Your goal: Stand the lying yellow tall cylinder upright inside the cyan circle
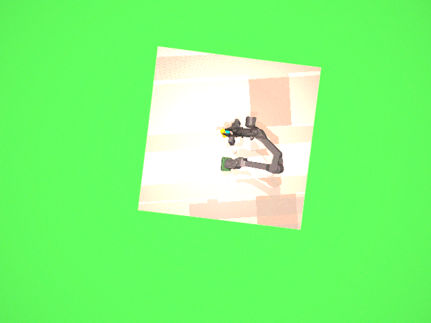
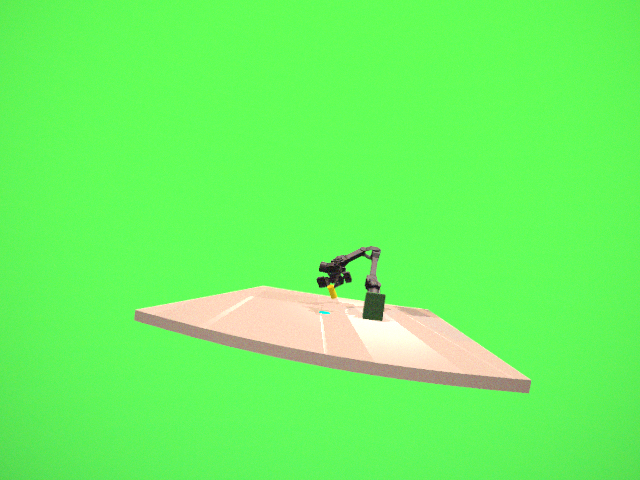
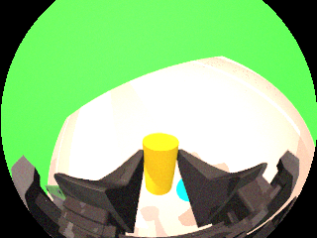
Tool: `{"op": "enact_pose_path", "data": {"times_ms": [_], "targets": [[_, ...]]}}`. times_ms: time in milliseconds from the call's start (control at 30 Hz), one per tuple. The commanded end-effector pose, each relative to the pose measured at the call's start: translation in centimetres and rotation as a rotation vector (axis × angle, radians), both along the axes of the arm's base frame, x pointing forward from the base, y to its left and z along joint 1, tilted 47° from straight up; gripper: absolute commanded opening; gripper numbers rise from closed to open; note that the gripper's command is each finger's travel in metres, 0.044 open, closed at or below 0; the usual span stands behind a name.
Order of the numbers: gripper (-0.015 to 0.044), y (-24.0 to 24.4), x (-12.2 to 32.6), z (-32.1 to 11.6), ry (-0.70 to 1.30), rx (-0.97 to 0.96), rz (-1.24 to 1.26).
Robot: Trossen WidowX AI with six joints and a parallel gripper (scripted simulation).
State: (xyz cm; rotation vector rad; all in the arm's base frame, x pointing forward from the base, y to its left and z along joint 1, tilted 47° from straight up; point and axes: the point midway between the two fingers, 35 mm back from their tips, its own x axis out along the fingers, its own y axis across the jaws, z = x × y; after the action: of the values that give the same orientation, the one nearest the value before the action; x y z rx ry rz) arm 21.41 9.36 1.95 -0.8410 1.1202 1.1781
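Note:
The yellow tall cylinder [image 1: 223, 132] [image 2: 332, 292] [image 3: 159, 166] is held in the air above the table, steeply tilted but not quite upright in the exterior view. My gripper [image 2: 331, 285] [image 3: 160, 154] is shut on it near one end, with one finger on each side in the wrist view. The cyan circle [image 1: 227, 132] [image 2: 324, 312] [image 3: 183, 189] lies flat on the table, below the cylinder's lower end. In the wrist view it shows just right of the cylinder, partly hidden by the right finger.
The pale table [image 1: 180, 114] [image 2: 248, 330] has light and shadow bands across it. The arm's green base block [image 1: 223, 168] [image 2: 373, 306] stands to one side of the circle. The arm arches from this base over to the gripper.

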Motion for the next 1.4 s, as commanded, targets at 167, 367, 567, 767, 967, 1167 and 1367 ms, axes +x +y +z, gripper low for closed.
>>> {"op": "enact_pose_path", "data": {"times_ms": [167,367,567,767,967,1167,1367], "targets": [[0.0105,0.0,0.1,0.3,-0.04,0.062,0.016],[0.0105,0.0,0.2,0.5,-0.067,0.097,0.026],[0.0105,0.0,0.3,0.7,-0.096,0.132,0.037],[0.0105,0.0,0.3,1.0,-0.127,0.166,0.048],[0.0105,-0.1,0.4,1.2,-0.16,0.198,0.059],[0.0105,-0.1,0.5,1.5,-0.194,0.229,0.071],[0.0105,-0.2,0.6,1.7,-0.23,0.258,0.084]]}}
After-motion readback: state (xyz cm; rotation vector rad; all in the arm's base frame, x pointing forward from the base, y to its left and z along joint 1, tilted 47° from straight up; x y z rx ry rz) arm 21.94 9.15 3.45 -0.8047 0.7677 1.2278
